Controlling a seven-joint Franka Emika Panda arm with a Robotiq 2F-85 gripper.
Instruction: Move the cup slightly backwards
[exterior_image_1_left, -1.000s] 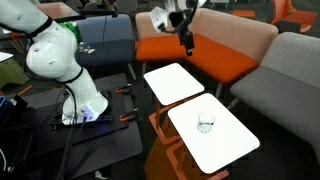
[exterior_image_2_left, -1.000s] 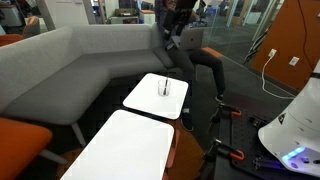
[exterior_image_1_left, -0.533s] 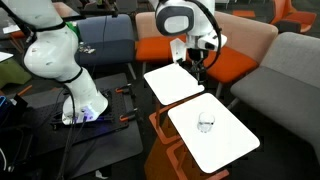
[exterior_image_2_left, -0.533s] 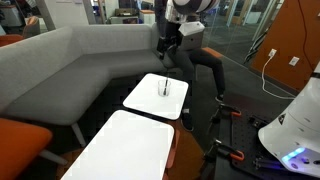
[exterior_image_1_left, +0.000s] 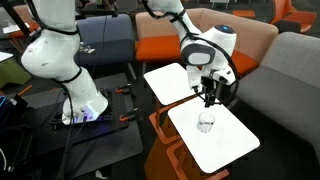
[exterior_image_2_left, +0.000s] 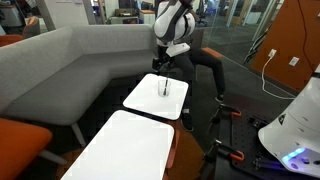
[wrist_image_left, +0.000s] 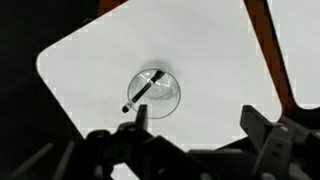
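The cup (exterior_image_1_left: 206, 123) is a small clear glass with a dark stick in it. It stands upright on a white tabletop (exterior_image_1_left: 230, 145) and also shows in both exterior views (exterior_image_2_left: 165, 87). In the wrist view the cup (wrist_image_left: 153, 92) lies just ahead of the left finger. My gripper (exterior_image_1_left: 208, 99) hangs a little above the cup, open and empty; it also shows in an exterior view (exterior_image_2_left: 159, 64) and in the wrist view (wrist_image_left: 193, 118).
A second white tabletop (exterior_image_1_left: 172, 80) adjoins the one with the cup (exterior_image_2_left: 158, 93); it is nearer in an exterior view (exterior_image_2_left: 125, 150). An orange and grey sofa (exterior_image_1_left: 260, 50) wraps behind the tables. The robot base (exterior_image_1_left: 70, 70) stands to the side.
The arm has swung down from above the sofa, across the other tabletop, to just above the cup. The cup has not moved.
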